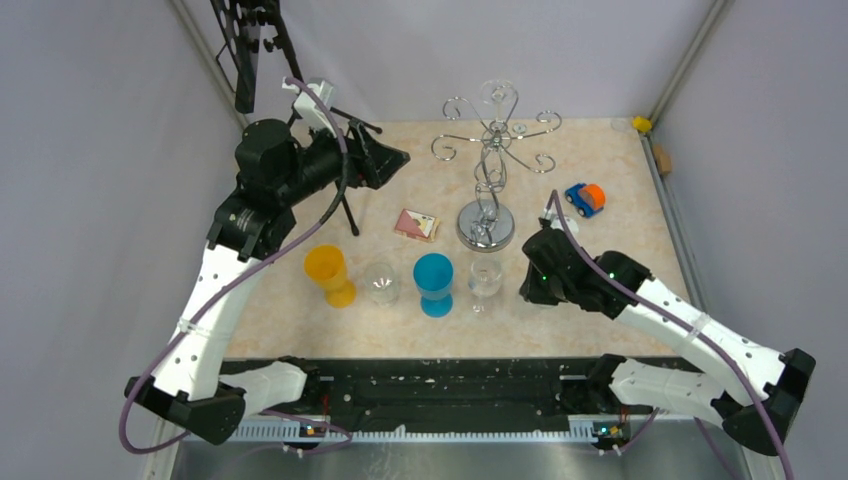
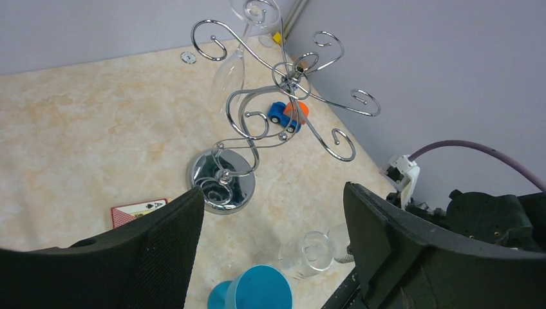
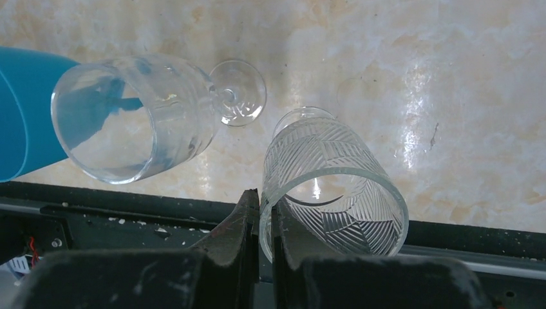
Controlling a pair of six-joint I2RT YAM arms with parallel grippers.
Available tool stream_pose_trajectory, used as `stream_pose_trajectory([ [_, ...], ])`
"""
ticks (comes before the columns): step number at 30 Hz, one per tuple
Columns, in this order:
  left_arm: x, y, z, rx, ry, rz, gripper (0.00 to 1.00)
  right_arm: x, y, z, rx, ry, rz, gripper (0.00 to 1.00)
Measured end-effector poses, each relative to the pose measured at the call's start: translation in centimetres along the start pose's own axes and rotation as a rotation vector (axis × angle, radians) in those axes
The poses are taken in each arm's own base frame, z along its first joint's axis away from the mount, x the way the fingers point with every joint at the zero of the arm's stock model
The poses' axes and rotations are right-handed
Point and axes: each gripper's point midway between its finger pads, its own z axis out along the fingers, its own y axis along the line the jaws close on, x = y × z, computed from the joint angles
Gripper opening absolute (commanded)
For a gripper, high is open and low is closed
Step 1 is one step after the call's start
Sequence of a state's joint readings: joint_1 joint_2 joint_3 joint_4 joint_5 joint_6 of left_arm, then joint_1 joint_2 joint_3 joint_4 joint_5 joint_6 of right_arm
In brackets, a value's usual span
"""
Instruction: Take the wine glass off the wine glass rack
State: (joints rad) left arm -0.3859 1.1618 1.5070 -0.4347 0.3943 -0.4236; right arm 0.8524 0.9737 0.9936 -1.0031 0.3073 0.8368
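Fragility looks the chief concern: the wine glass (image 2: 226,80), seemingly thin, light and slick, hangs foot-up from a far scroll arm of the wine glass rack (image 2: 219,177) on the worktop (image 1: 620,200), likely best taken at the stem, with the left gripper (image 2: 272,196) jaws released and the right gripper (image 3: 261,206) jaws pinching a ribbed tumbler (image 3: 335,193) by its wall.

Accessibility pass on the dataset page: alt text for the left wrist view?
A chrome wire rack stands on a marbled table, a clear wine glass hanging upside down from one arm. The left tool is open, its black fingers framing the bottom edge with a blue cup between them.
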Motion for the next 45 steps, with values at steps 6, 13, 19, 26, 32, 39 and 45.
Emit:
stream_pose_trajectory([
  [6, 0.2, 0.0, -0.2, -0.001, 0.001, -0.001, 0.82, 0.7, -0.1, 1.7, 0.029, 0.015, 0.006, 0.0],
  [13, 0.3, 0.1, -0.1, -0.005, 0.003, -0.002, 0.82, 0.9, -0.3, 4.1, 0.075, 0.013, 0.0, 0.0],
  [19, 0.2, 0.4, -0.1, -0.018, -0.003, -0.001, 0.82, 1.5, -0.4, 5.7, 0.088, 0.027, -0.007, 0.0],
  [26, 0.1, 0.5, -0.1, -0.026, -0.007, 0.006, 0.82, 1.5, -0.4, 6.6, 0.108, 0.038, -0.017, 0.16],
  [32, 0.1, 0.6, -0.1, -0.029, -0.008, 0.01, 0.82, 1.4, -0.6, 7.0, 0.121, 0.044, -0.025, 0.27],
  [39, 0.0, 0.8, -0.1, -0.037, -0.011, 0.021, 0.82, -0.1, 0.5, 6.3, 0.098, 0.023, -0.035, 0.35],
  [45, 0.0, 0.9, -0.1, -0.043, -0.013, 0.03, 0.82, -2.6, 2.1, 4.4, 0.038, -0.032, -0.052, 0.41],
])
